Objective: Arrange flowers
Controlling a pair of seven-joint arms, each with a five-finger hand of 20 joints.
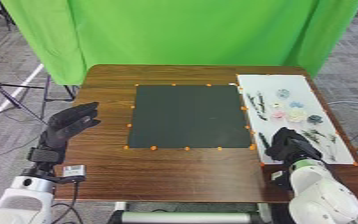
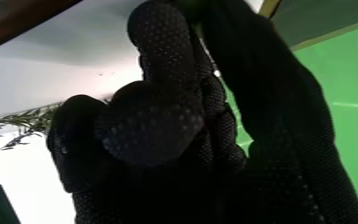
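In the head view, my right hand (image 1: 291,146) is over the near-left part of the white board (image 1: 285,81). A dark green stem (image 1: 263,140) lies close to its left side; whether they touch is unclear. Beyond it are dark stems (image 1: 260,106), a pink bloom, a cream bloom, a pale blue bloom (image 1: 296,105), a grey-blue bloom (image 1: 283,93) and a dark bluish bloom (image 1: 315,119). Green sprigs (image 1: 317,135) lie to its right. My left hand (image 1: 67,123) is open over the table's left edge. In the right wrist view, leafy sprigs (image 2: 35,119) show beside my right hand (image 2: 158,135).
A dark green mat (image 1: 189,116) edged with orange markers occupies the middle of the brown table (image 1: 180,172). The white board stands right of it, along the table's right edge. A green curtain (image 1: 189,32) hangs behind.
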